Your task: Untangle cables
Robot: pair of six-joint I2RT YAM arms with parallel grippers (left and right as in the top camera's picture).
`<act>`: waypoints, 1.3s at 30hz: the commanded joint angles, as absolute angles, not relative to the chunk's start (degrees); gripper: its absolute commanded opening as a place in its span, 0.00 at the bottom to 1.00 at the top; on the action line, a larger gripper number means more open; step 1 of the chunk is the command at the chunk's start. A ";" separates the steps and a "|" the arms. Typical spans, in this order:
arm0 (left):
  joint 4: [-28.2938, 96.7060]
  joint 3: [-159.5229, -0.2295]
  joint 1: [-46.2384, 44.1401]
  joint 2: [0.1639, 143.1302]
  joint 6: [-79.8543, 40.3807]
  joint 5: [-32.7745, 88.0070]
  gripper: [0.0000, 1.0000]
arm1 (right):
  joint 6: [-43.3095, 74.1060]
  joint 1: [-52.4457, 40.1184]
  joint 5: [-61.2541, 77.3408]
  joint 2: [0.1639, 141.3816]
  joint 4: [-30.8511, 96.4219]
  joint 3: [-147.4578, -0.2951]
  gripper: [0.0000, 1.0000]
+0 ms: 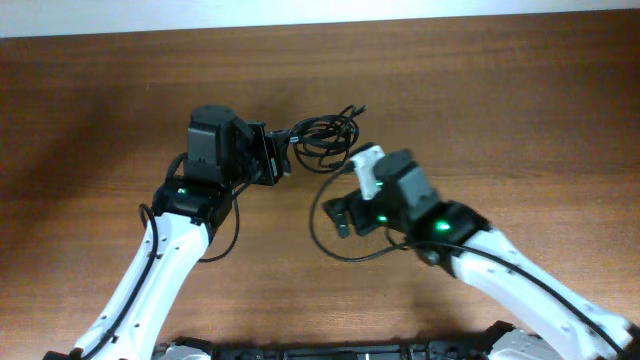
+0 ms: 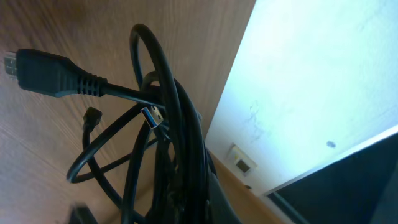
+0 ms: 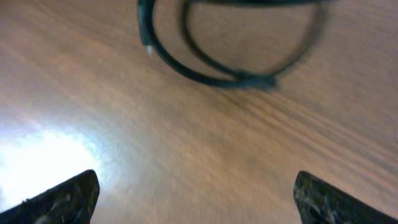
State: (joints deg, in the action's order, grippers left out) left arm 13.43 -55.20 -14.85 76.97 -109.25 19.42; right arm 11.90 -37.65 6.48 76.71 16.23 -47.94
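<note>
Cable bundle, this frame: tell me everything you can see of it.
The cables are thin black cords with a smooth, rubbery look, bunched in tangled, overlapping loops held up above the wooden table. The left wrist view shows three ends: a chunky black plug with a ribbed strain relief, a blue-tongued USB plug and a small angled plug. The left gripper is shut on the bundle's left end.
</note>
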 commanded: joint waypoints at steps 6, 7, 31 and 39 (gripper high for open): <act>11.27 -56.42 -12.75 75.88 -111.66 19.27 0.00 | 10.02 -44.77 -13.28 86.15 4.99 -47.46 0.99; 9.93 -56.42 -12.19 75.88 -109.51 19.27 0.00 | 12.95 -44.77 -13.08 85.41 5.37 -47.46 0.99; -6.00 -56.42 -10.33 74.04 -102.30 24.25 0.00 | 79.94 -22.33 23.42 77.03 1.76 -47.24 0.96; -5.98 -56.42 -10.31 70.50 -101.60 26.83 0.00 | 89.62 -21.98 24.38 82.83 -6.87 -47.24 0.99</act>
